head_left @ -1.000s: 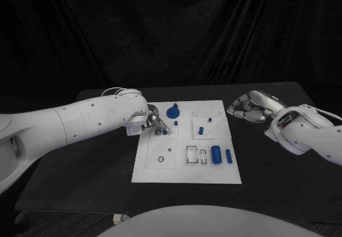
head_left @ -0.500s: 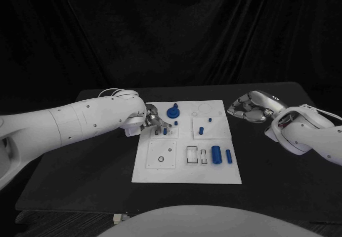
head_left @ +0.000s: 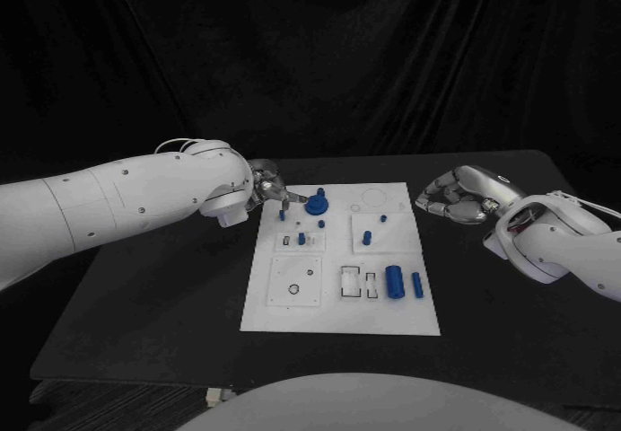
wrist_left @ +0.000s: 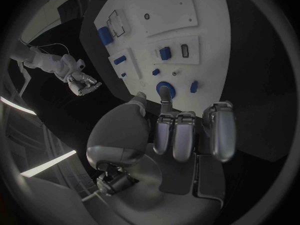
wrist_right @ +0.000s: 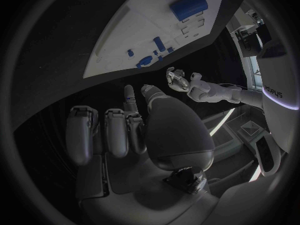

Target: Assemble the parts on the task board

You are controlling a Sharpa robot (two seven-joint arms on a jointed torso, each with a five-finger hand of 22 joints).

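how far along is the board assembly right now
Partly done, it seems. Several small blue parts stand in the task board, including a round knob piece. The left hand hovers at the board's far corner, seemingly empty. A blue cylinder and a slim piece lie unplaced.

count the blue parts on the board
9: knob, a piece behind it, a piece left of it, four small pieces mid-board, thick cylinder and thin cylinder near right; others may be hidden.

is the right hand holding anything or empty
Empty. The right hand hangs off the task board's right edge with its fingers curled in; the right wrist view shows nothing inside them.
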